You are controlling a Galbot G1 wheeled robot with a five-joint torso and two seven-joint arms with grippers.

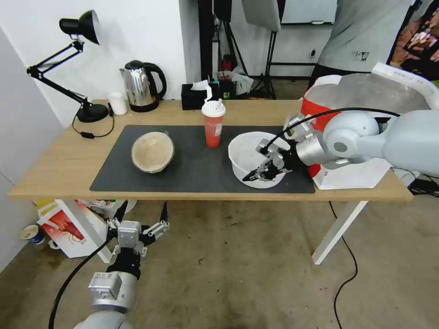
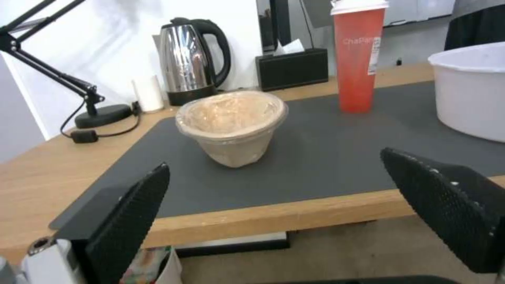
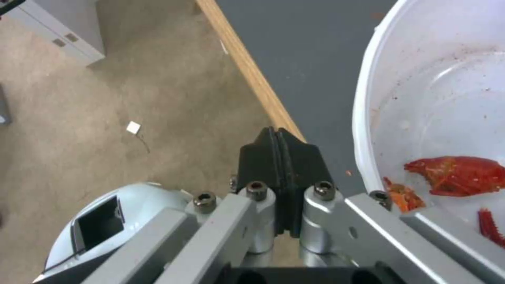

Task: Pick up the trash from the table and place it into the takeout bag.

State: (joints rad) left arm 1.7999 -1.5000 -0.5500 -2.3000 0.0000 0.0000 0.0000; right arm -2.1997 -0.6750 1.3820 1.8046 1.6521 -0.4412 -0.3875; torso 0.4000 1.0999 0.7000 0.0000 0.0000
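Your right gripper (image 1: 250,177), fingers pressed together, sits at the near rim of the white plastic bowl (image 1: 244,157); your left gripper (image 1: 142,213), fingers apart, waits in front of the table (image 1: 64,160).

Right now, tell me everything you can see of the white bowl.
The white bowl is a big, deep, round tub that looks like thin plastic, open-topped and upright. It stands on the grey mat near the table's front edge, beside the takeout bag. Inside are red shell scraps and red specks on the walls. The right gripper sits shut at the near rim; whether it touches the bowl is unclear.
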